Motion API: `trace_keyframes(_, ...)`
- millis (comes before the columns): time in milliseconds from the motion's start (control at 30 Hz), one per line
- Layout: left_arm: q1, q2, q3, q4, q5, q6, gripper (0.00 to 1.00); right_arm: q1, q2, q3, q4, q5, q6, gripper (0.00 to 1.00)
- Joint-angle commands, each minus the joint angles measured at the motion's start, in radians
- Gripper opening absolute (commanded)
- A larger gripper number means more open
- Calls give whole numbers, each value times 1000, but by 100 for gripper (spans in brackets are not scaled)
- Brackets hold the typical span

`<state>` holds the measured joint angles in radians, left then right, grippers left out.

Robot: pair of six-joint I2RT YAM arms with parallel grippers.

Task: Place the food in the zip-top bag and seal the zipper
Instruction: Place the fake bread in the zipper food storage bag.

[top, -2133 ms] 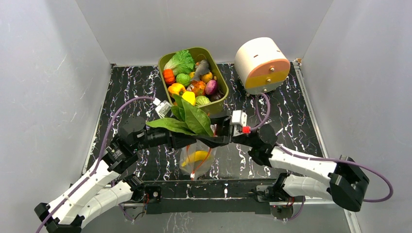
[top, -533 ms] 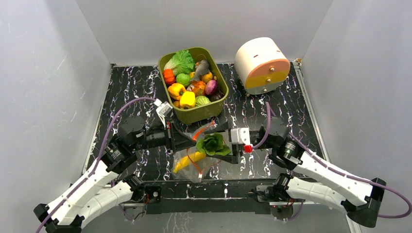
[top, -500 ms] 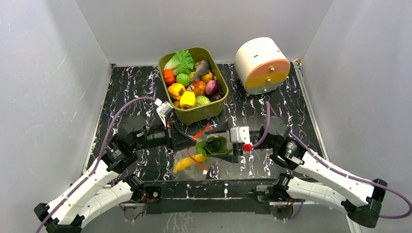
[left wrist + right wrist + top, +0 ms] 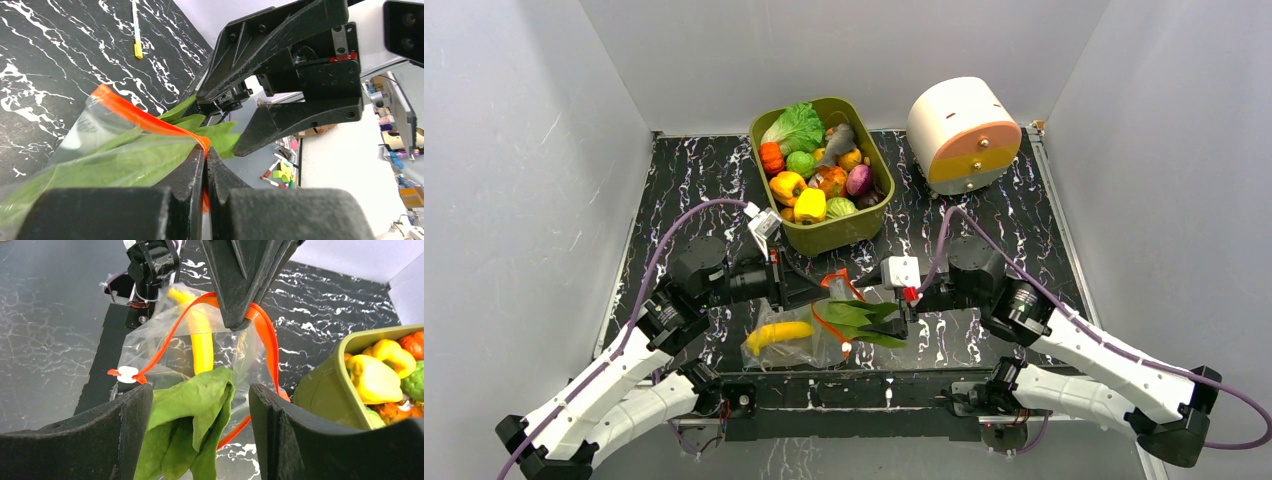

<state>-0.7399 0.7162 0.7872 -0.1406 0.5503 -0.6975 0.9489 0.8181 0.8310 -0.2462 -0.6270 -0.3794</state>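
Right wrist view: leaves [image 4: 190, 410] lie up-down, half out of the bag [image 4: 150, 347], trailing toward the right hand [image 4: 200, 390], whose fingers stand apart. The left hand [image 4: 239, 315] is clamped on the zipper [image 4: 267, 340].

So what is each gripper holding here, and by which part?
The left gripper pinches the zip-top bag by its red-orange zipper; the right gripper is open, gripping nothing.

Left fingers [image 4: 186, 192] together, right fingers [image 4: 122, 432] apart

Open clear bag [image 4: 809, 350] holds a yellow banana [image 4: 779, 334]; green leaves [image 4: 864, 318] protrude.
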Motion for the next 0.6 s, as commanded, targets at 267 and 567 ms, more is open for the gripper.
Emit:
trace_keyframes(267, -3, 46, -5, 5, -48, 80, 0, 5, 35, 101, -290, 172, 41, 72)
trace_keyframes(567, -3, 65, -38, 35, -52, 92, 0, 4, 73, -10, -204, 227, 191, 69)
